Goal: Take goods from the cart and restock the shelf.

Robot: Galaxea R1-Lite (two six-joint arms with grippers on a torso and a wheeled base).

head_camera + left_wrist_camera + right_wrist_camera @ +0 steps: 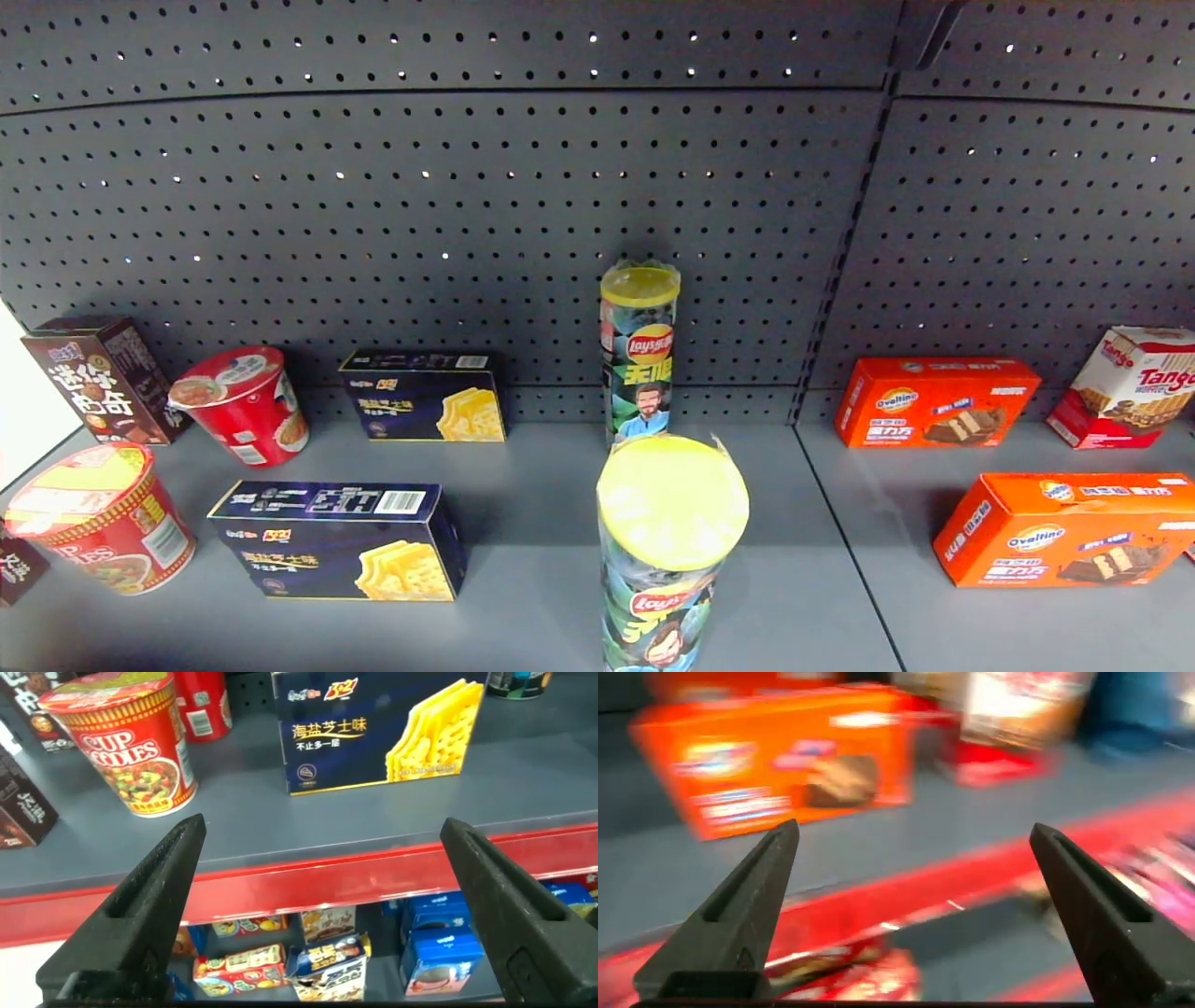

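Note:
Two tall chip cans with yellow lids stand on the grey shelf (822,597) in the head view, one near the front (670,551) and one by the pegboard (639,350). My left gripper (322,910) hangs open and empty in front of the shelf's red front edge (355,873), facing a dark blue cracker box (378,733) and a red cup noodle (131,742). My right gripper (910,915) is open and empty too, in front of the shelf edge (878,905) near an orange box (780,756).
The shelf also carries another dark blue box (425,394), a second red cup (241,403), a brown box (103,378), two orange boxes (934,399), (1069,527) and a white-red wafer box (1134,383). More goods sit on the lower shelf (318,952).

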